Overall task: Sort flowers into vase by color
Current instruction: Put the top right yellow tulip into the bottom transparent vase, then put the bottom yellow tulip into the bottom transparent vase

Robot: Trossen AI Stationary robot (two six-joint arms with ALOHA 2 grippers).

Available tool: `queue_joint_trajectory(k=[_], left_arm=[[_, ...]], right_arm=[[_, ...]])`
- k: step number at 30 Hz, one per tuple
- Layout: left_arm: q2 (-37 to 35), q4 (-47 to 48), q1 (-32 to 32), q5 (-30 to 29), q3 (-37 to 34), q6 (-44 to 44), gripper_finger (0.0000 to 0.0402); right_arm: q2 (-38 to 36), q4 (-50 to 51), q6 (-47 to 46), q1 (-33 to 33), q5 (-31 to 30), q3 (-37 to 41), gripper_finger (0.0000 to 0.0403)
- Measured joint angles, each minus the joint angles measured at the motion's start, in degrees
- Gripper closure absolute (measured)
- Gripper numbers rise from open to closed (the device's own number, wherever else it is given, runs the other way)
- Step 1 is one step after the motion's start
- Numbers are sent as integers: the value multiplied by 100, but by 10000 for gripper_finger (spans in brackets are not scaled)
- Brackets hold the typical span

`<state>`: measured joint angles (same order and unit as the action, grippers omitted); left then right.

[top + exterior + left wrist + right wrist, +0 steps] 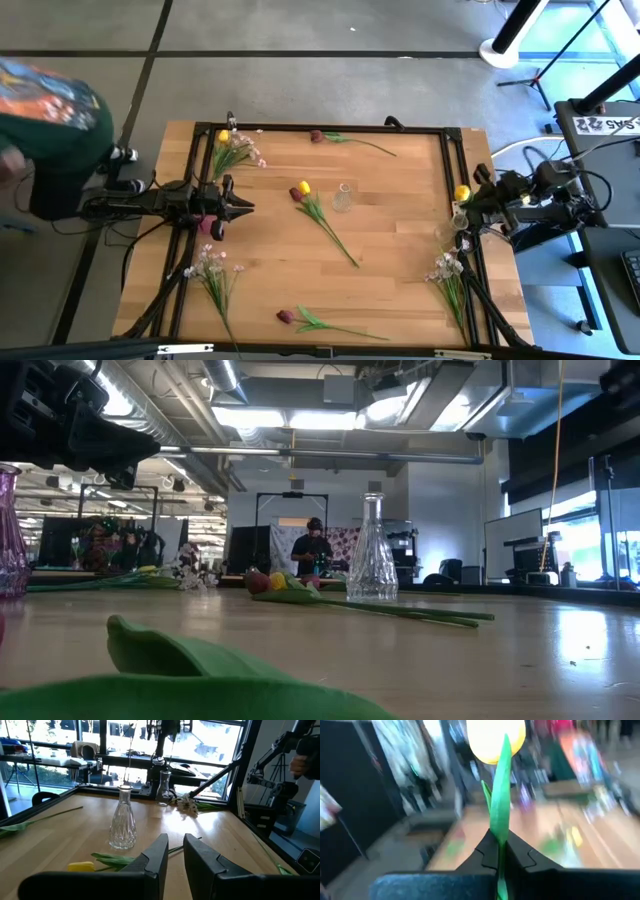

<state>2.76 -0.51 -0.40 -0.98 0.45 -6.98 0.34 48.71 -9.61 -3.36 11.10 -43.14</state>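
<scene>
My right gripper [472, 200] hangs over the table's right edge, shut on a yellow tulip [461, 192]. A clear vase [457, 221] stands just beside it, and another clear vase [342, 197] stands mid-table. My left gripper [236, 208] waits level at the left edge, its fingers [159, 855] a little apart with nothing between them. A pink vase [206, 225] stands by it. A yellow and a maroon tulip [300, 189] lie left of the middle vase. More flowers lie at the far left [232, 150], far middle [318, 135], near left [212, 272], near middle [288, 316] and near right [447, 267]. My right gripper pinches the yellow tulip's green stem and leaf [500, 822] between its two shut fingers, a little below the bloom [496, 740]. The fingers come nearly level from the table's right side. The bloom sticks out past the fingertips, lifted clear of the table.
A black frame [330, 128] rims the wooden table. A person in a dark green top [45, 130] stands beyond the left edge. A green leaf [200, 675] lies close before the low camera. Bare wood [400, 190] lies between the middle vase and the right edge.
</scene>
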Motion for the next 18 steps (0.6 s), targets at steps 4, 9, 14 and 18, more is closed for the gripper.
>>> queue_joint_trajectory(k=[4,9,14,18], left_arm=[[0,0,-1,0,0,0,344],[2,-2,0,0,0,0,344],[1,-2,0,0,0,0,344],[0,-2,0,0,0,0,344]], right_arm=[[42,621,-32,0,-261,-10,381],[63,1148,54,0,-504,-157,311],[436,1920,90,0,-704,-760,234],[961,2681,-44,0,-705,-1319,186]])
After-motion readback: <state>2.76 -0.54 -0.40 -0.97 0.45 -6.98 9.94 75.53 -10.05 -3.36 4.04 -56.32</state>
